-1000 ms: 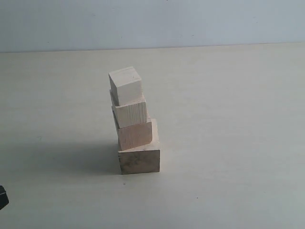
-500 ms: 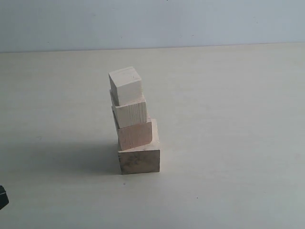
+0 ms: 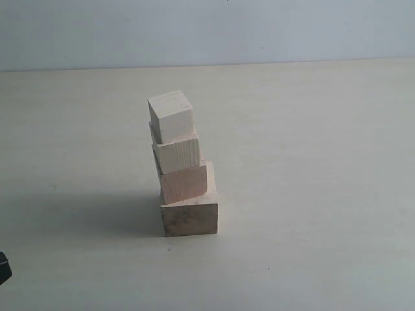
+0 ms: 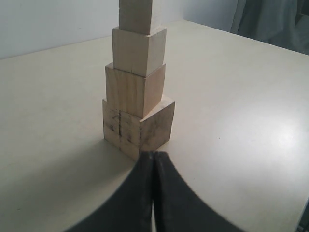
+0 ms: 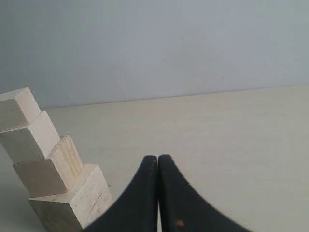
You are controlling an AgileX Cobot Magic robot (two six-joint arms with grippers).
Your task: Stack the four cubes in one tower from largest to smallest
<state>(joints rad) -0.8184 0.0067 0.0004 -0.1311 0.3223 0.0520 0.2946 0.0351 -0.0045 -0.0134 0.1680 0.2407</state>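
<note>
We see the tower (image 3: 183,165) standing a little left of the middle of the pale table (image 3: 311,162), all four cubes in one column. The largest cube (image 3: 189,217) sits on the table as the base, pinkish-tan with dark specks. The second cube (image 3: 184,183), also pinkish, rests on it, set toward its left side in the exterior view. The third cube (image 3: 177,154), paler with visible grain, sits on that, shifted a bit further left. The smallest cube (image 3: 172,116) tops it, pale and twisted slightly against the one below. The column is crooked, stepping left as it goes up, but it stands. Its shadow (image 3: 84,214) falls left across the table. A plain light wall (image 3: 207,32) is behind.

The left gripper (image 4: 153,159) has its black jaws pressed together with nothing between them. The tower stands straight ahead of its tips, and we can't tell from that view whether they touch the base. The right gripper (image 5: 158,162) also has its jaws closed tight on nothing, with the tower off to one side and apart from it. A dark bit (image 3: 3,267) pokes in at the exterior view's lower-left edge, well apart from the tower; it is the left gripper's fingers.
</note>
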